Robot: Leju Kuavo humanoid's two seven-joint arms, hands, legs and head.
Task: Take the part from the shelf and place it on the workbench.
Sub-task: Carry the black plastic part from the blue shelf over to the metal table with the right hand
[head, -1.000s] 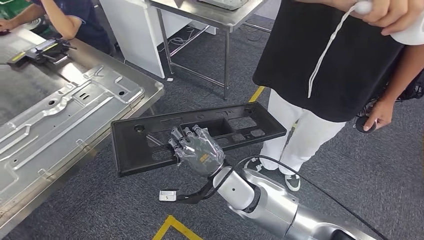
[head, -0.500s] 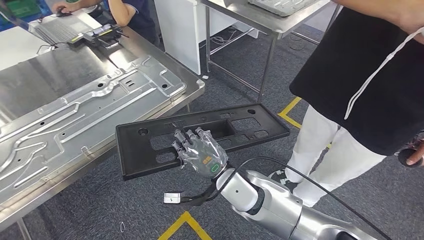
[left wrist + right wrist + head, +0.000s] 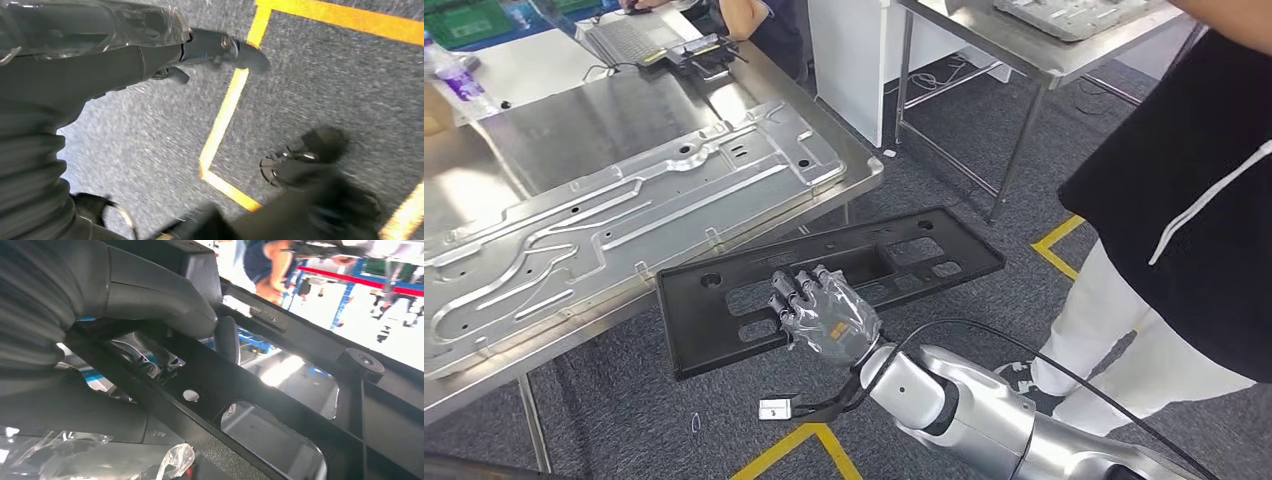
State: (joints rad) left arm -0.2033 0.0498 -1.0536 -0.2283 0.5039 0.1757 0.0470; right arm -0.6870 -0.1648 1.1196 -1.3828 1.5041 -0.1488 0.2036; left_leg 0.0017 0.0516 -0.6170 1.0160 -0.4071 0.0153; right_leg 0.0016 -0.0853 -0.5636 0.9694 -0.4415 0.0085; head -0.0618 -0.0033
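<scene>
Right hand (image 3: pixel 822 312) gripped long black plastic panel with cut-out windows (image 3: pixel 829 280), thumb underneath, fingers through opening; grip unchanged over last second. Panel rode level above grey carpet floor (image 3: pixel 944 160), near corner of steel worktop (image 3: pixel 554 140). Whole view swung since earlier frames: robot turned, worktop now closer. Carry nearly done; placing not yet begun. Left hand (image 3: pixel 150 47) hung above floor, holding nothing; finger spread blurred, cannot tell.

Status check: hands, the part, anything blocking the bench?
Right hand grips black panel, off the workbench edge. Left hand hangs over floor, holding nothing visible. Stamped metal sheet covers the near bench; person at right.
</scene>
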